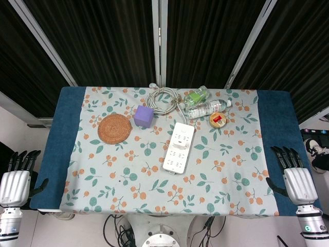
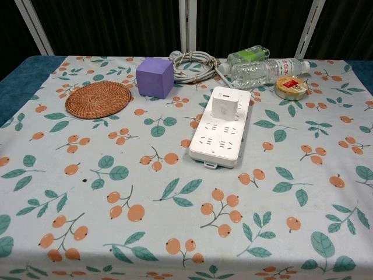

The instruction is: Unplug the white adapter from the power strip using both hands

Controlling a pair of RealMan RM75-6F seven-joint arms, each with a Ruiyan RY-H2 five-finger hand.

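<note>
A white power strip [image 1: 178, 147] [image 2: 222, 133] lies near the middle of the table, long axis running toward the back. A white cube adapter [image 1: 179, 144] [image 2: 222, 107] is plugged into it toward its back end. The strip's coiled grey cord [image 1: 162, 100] [image 2: 191, 59] lies behind it. My left hand [image 1: 16, 180] hangs off the table's left edge, fingers apart, holding nothing. My right hand [image 1: 294, 177] hangs at the right edge, fingers apart and empty too. Both are far from the strip. Neither hand shows in the chest view.
A round woven coaster [image 1: 114, 128] [image 2: 98, 99] and a purple cube [image 1: 143, 116] [image 2: 155, 77] sit left of the strip. Two plastic bottles [image 1: 205, 107] [image 2: 265, 71] and a small round tin [image 1: 218, 120] [image 2: 291, 87] lie behind and right of it. A floral cloth [image 1: 154, 185] covers the table.
</note>
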